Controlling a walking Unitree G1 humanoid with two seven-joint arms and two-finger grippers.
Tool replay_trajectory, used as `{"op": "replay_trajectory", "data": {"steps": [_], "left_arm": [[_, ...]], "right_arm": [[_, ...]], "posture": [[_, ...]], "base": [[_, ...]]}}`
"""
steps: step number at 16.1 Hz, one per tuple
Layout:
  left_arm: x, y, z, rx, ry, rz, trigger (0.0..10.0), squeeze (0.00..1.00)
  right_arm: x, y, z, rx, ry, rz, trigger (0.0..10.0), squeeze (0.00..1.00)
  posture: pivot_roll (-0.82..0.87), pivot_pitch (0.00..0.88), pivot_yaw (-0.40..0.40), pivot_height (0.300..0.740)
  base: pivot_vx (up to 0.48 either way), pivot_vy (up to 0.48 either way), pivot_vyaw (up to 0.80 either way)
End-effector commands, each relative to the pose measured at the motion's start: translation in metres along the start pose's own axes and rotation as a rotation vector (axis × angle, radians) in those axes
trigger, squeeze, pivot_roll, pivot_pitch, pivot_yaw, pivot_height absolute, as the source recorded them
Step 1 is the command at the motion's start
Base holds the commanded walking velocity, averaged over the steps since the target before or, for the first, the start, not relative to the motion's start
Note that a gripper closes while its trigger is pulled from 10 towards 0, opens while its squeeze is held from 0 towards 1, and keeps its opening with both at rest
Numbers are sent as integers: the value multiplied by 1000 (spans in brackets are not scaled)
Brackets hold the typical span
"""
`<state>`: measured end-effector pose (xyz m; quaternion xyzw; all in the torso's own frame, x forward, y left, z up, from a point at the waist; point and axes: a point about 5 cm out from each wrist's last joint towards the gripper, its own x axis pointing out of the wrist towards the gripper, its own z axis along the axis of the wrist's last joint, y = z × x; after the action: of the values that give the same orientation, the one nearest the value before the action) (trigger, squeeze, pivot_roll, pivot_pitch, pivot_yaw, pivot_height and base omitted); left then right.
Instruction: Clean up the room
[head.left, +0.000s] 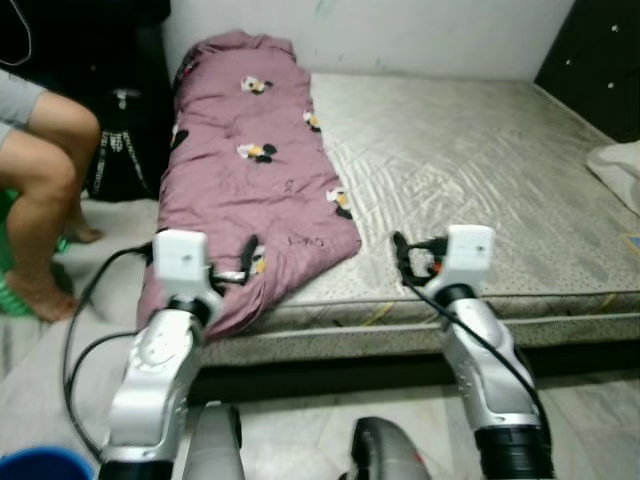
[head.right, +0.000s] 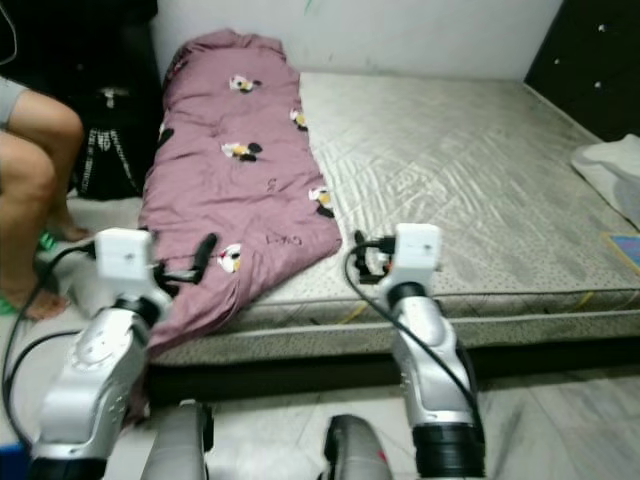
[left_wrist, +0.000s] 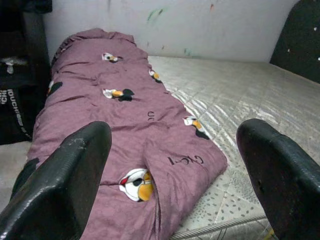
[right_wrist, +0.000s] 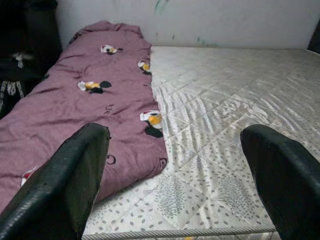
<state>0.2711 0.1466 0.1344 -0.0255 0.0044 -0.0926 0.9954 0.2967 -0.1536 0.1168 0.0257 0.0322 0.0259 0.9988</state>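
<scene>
Nearest in, both arms are up at the foot of the bed. The left gripper (left_wrist: 170, 175) has its fingers spread wide with nothing between them, poised just above the near end of the quilt (head.left: 250, 170). The right gripper (right_wrist: 175, 175) is splayed the same way, bare, out over the mattress (head.left: 480, 170) just beside the quilt's near corner.

The quilt is the job here, by the look of it: a mauve, padded thing with little cartoon prints, folded long and lying down the left side of the mattress. Its near end droops over the mattress edge on the left, and its far end bunches against the wall (head.left: 420, 30).

I judge it soft and floppy, bulky more than heavy, and not at all fragile. It will sag and trail if lifted from one point, so two holds look best. The left gripper could pinch the thick folded edge at the drooping near end, and the right the near corner where it lies on the mattress. The cloth should bunch between the fingers and grip well enough; a thin pinch of the top layer alone might pull free.

Further off, a person's bare legs (head.left: 45, 190) sit left of the bed beside a dark bag (head.left: 125, 150). A pale cloth (head.left: 618, 165) lies at the mattress's right edge.
</scene>
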Motion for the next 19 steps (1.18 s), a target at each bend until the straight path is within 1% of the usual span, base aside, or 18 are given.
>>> {"op": "replay_trajectory", "data": {"steps": [1,10,11,12,13,17,18,19], "left_arm": [[-2,2,1,2,-7,7,10000,0],[-3,1,1,-3,-5,-9,10000,0],[-3,1,1,-4,-5,-9,10000,0],[-2,1,1,-5,-4,-7,10000,0],[-1,1,2,-7,-7,-3,10000,0],[-1,3,0,-8,7,9,10000,0],[-3,4,-1,2,17,35,10000,0],[-3,7,-3,0,24,70,10000,0]], "right_arm": [[2,4,5,-5,-14,18,10000,0],[2,4,3,1,-3,14,10000,0],[3,4,3,0,-2,15,10000,0],[4,4,4,-1,-2,14,10000,0],[4,3,4,-1,-3,12,10000,0],[5,4,3,1,2,10,10000,0],[5,3,2,3,11,8,10000,0],[5,3,2,4,12,8,10000,0]], "posture": [[-24,16,-89,651],[-22,14,-90,651],[-23,16,-89,651],[-26,37,-89,651],[-25,33,-90,651],[-22,28,-91,651],[-23,29,-91,651],[-23,29,-91,636]], "base": [[311,0,481],[371,0,0],[398,0,0],[349,0,0],[337,0,0],[0,0,0],[0,0,0],[0,0,0]]}}
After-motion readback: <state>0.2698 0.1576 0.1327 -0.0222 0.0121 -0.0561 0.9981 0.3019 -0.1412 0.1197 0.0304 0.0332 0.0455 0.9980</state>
